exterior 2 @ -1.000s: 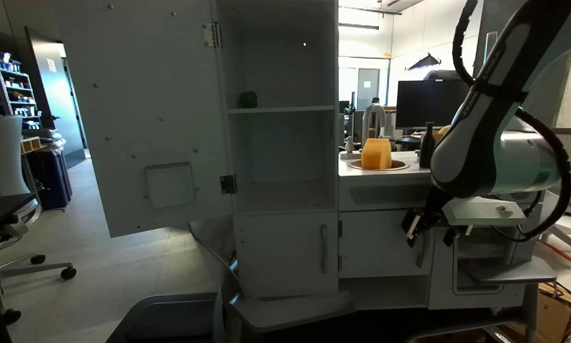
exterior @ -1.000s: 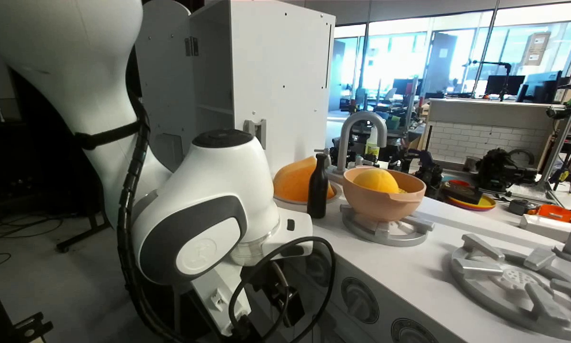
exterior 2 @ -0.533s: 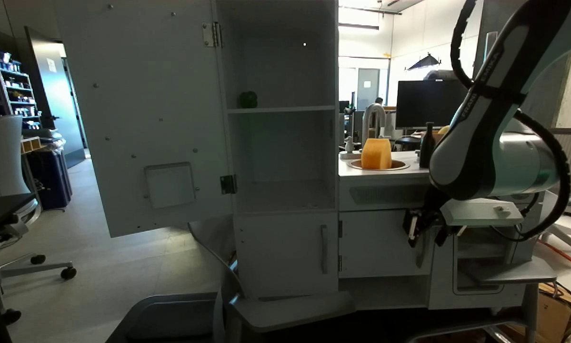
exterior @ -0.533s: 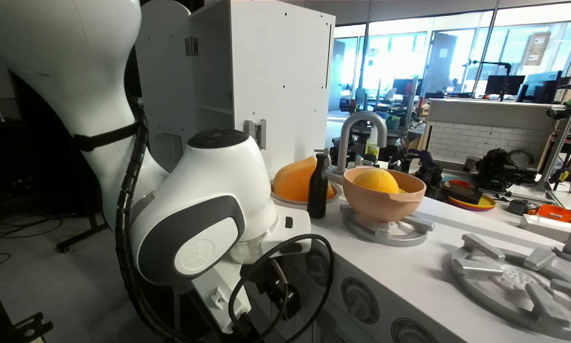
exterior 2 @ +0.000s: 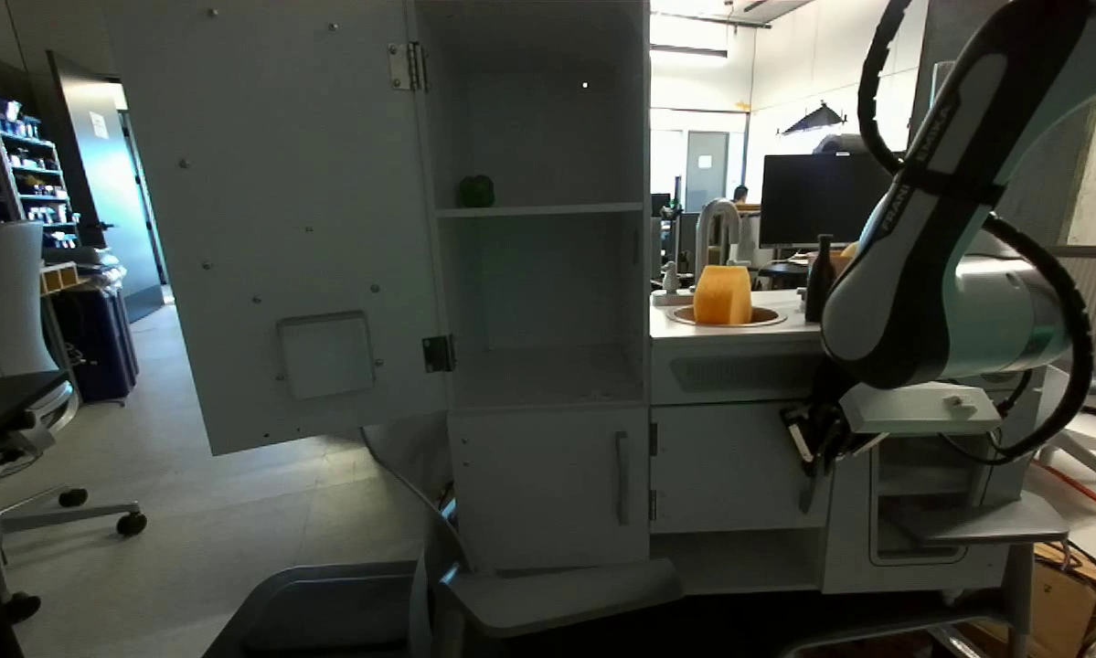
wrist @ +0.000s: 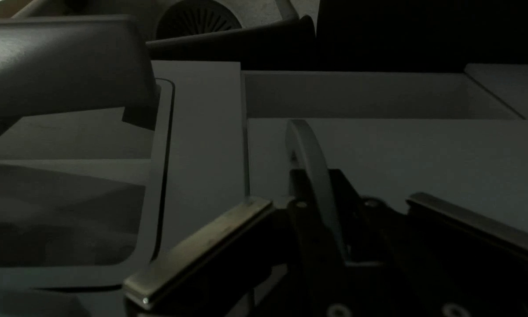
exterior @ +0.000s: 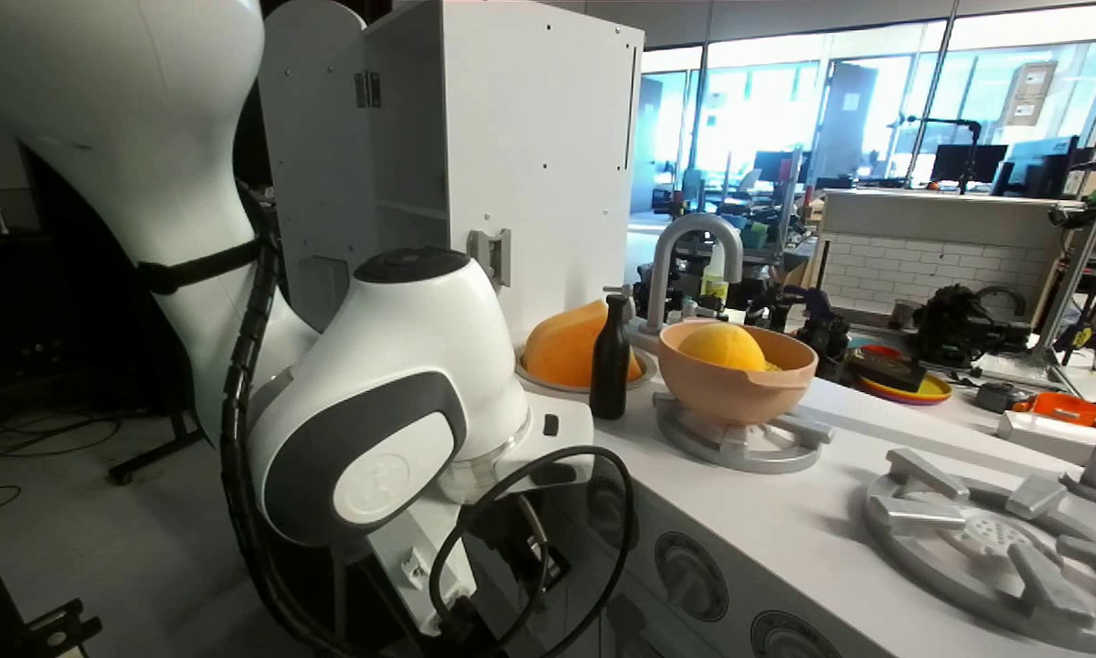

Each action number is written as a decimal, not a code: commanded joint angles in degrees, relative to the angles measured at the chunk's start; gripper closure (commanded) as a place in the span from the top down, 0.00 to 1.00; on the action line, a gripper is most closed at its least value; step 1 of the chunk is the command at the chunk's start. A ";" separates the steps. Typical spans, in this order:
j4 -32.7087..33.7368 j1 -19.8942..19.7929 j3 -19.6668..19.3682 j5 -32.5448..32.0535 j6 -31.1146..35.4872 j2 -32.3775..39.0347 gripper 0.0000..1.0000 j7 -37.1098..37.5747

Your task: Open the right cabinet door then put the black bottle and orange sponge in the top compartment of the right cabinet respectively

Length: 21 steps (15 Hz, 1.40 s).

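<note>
In the wrist view my gripper is shut around the curved grey handle, which runs between its dark fingers. That handle belongs to the right cabinet door, a flat panel below the sink that stands closed. The door hides the compartment behind it. In both exterior views the black bottle stands upright on the counter beside the sink. What looks like the orange sponge sits in the round sink basin. An exterior view shows the gripper low in front of the door, well below bottle and sponge.
A tall cabinet has its door swung wide, with a green pepper-like object on its shelf. A bowl with a yellow item sits on a burner. A grey oven door juts out right of the handle.
The gripper's fingers have drawn together around the handle. In the exterior views the arm has shifted slightly left. Cabinet door, bottle and sponge show no movement.
</note>
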 commanded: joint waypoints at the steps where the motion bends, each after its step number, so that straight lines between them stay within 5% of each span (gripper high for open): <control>1: 1.39 5.02 -3.49 3.41 -0.48 1.62 0.04 3.94; 9: -0.47 16.09 -10.46 9.23 -4.94 1.08 0.04 12.94; 17: -3.83 19.11 -9.00 12.02 -6.10 0.00 0.04 18.58; 18: -5.07 21.19 -9.96 12.42 -7.44 -1.55 0.40 20.09; 21: -6.69 23.07 -8.79 11.55 -9.35 -1.90 0.54 21.96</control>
